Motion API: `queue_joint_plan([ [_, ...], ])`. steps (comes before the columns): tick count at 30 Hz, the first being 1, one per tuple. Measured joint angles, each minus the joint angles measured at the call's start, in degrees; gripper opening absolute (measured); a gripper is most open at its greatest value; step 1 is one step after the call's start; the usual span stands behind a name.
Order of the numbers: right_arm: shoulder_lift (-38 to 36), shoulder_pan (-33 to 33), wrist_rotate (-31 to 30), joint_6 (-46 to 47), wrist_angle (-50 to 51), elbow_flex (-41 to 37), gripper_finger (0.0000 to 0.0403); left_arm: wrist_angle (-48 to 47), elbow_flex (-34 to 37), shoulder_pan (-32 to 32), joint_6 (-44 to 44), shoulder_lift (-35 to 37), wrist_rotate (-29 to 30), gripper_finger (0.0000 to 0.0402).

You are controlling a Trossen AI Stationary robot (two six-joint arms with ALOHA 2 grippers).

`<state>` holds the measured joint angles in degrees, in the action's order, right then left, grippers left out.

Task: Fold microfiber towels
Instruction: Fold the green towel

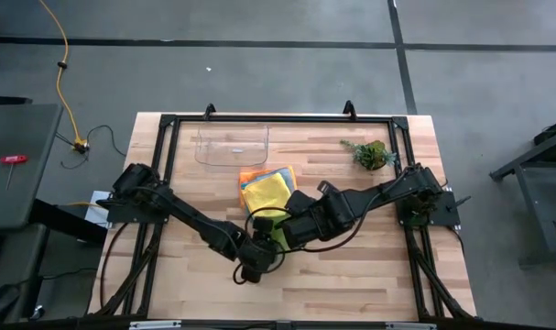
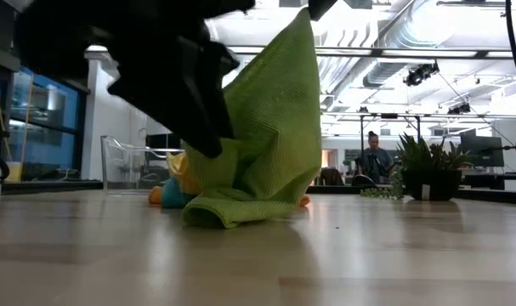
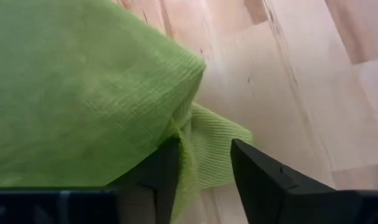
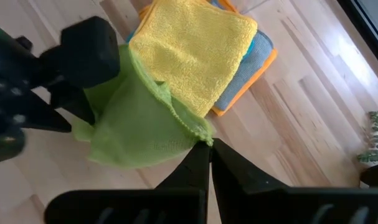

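Observation:
My right gripper (image 4: 208,149) is shut on a lime green towel (image 4: 139,124), which hangs from it in a tall peak (image 2: 275,110); the towel's lower end (image 2: 232,212) lies bunched on the table. My left gripper (image 3: 201,168) is open, low beside the towel's near side, and a small fold of the green cloth (image 3: 207,149) lies between its fingers. Just behind is a stack of folded towels (image 1: 267,186), with yellow (image 4: 195,50) on top of grey, teal and orange. My right gripper pinches the lime green towel at an edge near its top corner (image 4: 200,134) between its two fingers, slanting down from above. The towel hangs below the fingers, and its lower end lies on the table. My left gripper has one finger (image 3: 167,165) against the hanging cloth; the other finger (image 3: 257,177) stands just beside the small fold. Whether that finger touches it, I cannot tell.
A clear plastic tray (image 1: 232,145) stands at the table's far edge. A small green plant sprig (image 1: 371,154) sits at the far right. Bare wood runs along the near edge. A person (image 2: 375,157) sits in the room beyond the table.

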<state>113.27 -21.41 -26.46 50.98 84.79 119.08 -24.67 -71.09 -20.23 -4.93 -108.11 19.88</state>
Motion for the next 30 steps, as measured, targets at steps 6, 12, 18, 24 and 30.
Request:
queue_joint_plan([
  [6,0.0,0.0,-0.2,0.0,-0.6,0.0,0.0000,-1.3,0.0,0.9,-3.9,-1.1,-0.4,0.0101],
  [12,0.0,0.0,-0.2,0.0,-1.5,0.0,0.0000,-0.8,0.0,0.8,-2.4,-0.9,0.1,0.0079],
  [18,0.0,0.0,-0.2,0.0,-1.9,0.0,0.0000,-0.8,-0.4,0.8,-2.4,-0.9,0.7,0.0024],
  [24,0.0,0.0,-0.2,0.2,-2.2,0.0,0.0000,-0.7,-1.4,0.8,-2.4,-0.9,0.9,0.0006],
  [30,-0.1,-0.1,-0.2,0.0,-2.1,0.0,0.0000,-2.6,-1.4,0.7,-2.4,1.5,-0.5,0.0001],
])
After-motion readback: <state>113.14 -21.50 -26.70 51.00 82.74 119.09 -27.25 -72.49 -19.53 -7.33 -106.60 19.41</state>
